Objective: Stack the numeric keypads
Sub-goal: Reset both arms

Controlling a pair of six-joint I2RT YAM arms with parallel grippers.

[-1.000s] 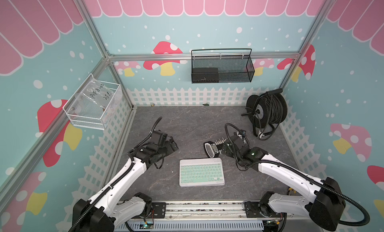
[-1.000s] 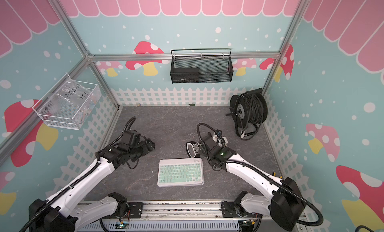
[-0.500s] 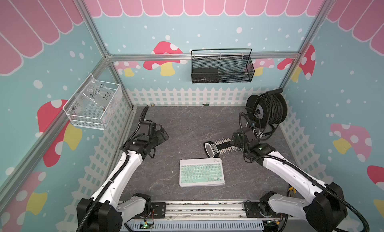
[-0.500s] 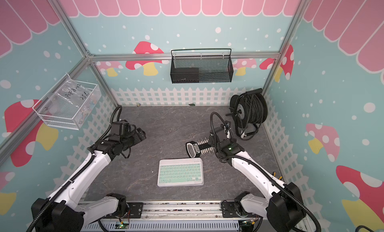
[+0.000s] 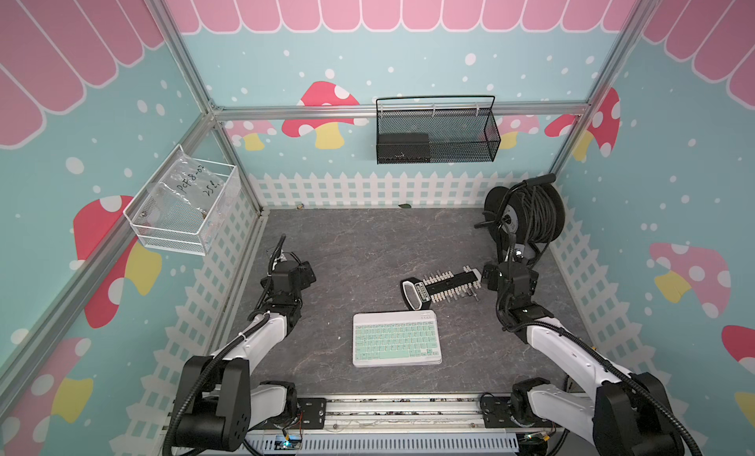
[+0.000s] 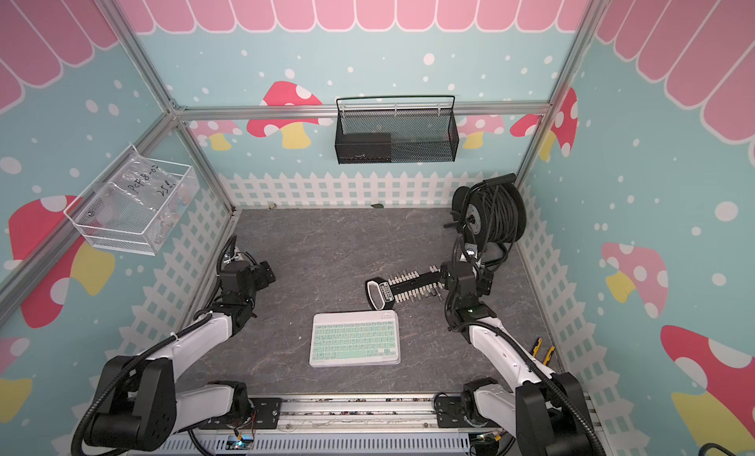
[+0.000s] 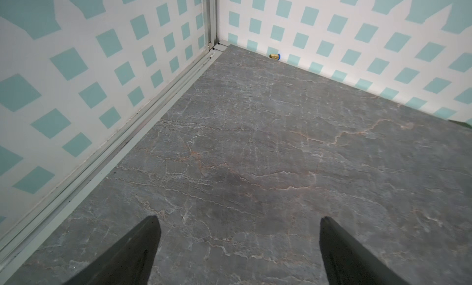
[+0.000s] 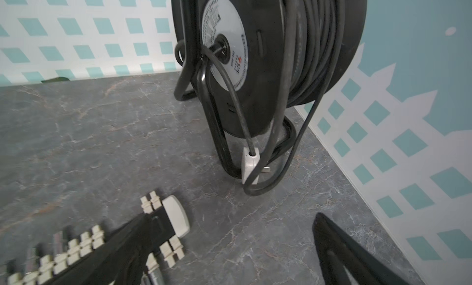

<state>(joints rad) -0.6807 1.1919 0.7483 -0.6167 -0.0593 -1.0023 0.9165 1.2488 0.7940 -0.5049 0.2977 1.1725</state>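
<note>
The numeric keypads show in both top views as a white-framed slab with mint green keys (image 5: 396,338) (image 6: 354,338), lying flat near the front middle of the grey table. My left gripper (image 5: 304,275) (image 6: 265,273) hovers well to its left, near the left wall. In the left wrist view it (image 7: 237,220) is open over bare table. My right gripper (image 5: 508,272) (image 6: 463,275) sits to the keypads' right and further back. It (image 8: 231,217) is open and holds nothing, with one finger (image 8: 115,250) over the end of the black peg holder (image 8: 163,227).
The black bar-shaped holder (image 5: 445,286) (image 6: 408,288) with white pegs lies just behind the keypads. A black cable reel (image 5: 527,213) (image 8: 255,54) stands at the back right corner. A black mesh basket (image 5: 437,135) and a wire bin (image 5: 184,205) hang on the walls. A small brass fitting (image 7: 274,56) lies by the back wall.
Both arms have drawn away from the keypads: the left gripper went left towards the wall, the right gripper went right and back to the holder's end. The keypads have not moved.
</note>
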